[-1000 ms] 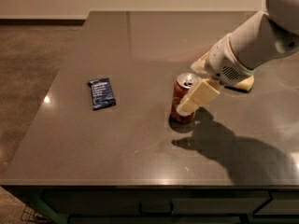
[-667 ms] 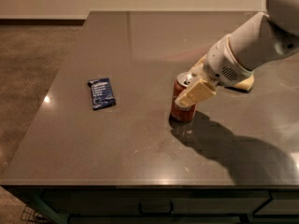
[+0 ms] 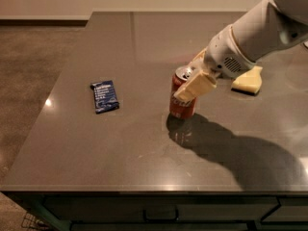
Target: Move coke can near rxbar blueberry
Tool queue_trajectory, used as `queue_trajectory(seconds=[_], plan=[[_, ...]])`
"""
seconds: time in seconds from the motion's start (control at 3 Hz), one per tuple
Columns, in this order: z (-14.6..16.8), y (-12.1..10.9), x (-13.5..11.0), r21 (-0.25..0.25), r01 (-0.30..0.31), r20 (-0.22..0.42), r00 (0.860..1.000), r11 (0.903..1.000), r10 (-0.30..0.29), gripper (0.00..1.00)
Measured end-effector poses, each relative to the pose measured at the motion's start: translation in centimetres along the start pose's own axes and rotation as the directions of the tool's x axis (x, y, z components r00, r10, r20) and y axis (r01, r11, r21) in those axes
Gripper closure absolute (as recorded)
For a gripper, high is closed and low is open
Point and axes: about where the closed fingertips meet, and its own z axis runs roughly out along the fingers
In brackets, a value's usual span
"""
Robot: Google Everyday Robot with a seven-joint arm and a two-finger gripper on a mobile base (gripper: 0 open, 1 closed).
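Observation:
The coke can [image 3: 181,108] is a red can with a silver top, standing upright near the middle of the dark grey counter [image 3: 120,158]. My gripper [image 3: 187,81] reaches in from the upper right and is shut on the can's upper half. One pale finger [image 3: 196,86] lies across its front and hides part of the label. The rxbar blueberry [image 3: 105,96] is a flat dark blue wrapper lying on the counter to the left of the can, about one and a half can heights away.
A pale yellow sponge [image 3: 248,81] lies on the counter to the right of the can, partly behind my arm [image 3: 250,37]. The counter's front edge [image 3: 154,190] runs along the bottom, its left edge borders brown carpet [image 3: 33,76]. Drawers show below.
The gripper has closed tighter around the can, and can and gripper have shifted a little to the left, toward the blue bar. The bar and sponge have not moved.

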Motion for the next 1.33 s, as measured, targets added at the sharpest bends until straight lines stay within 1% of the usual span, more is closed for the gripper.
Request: queue_trajectory(seconds=[0.33, 0.67, 1.0, 1.33], plan=[[0.4, 0.2, -3.6, -0.022, 0.024, 0.041, 0.999, 0.9995, -0.023, 1.00], [1.7, 0.9, -6.5, -0.019, 0.051, 0.063, 0.997, 0.9985, -0.050, 1.00], [3.9, 1.6, -8.3, -0.015, 0.075, 0.075, 0.994, 0.9971, -0.073, 1.00], [6.3, 2.2, -9.1, -0.014, 0.096, 0.064, 0.993, 0.9953, -0.095, 1.00]])
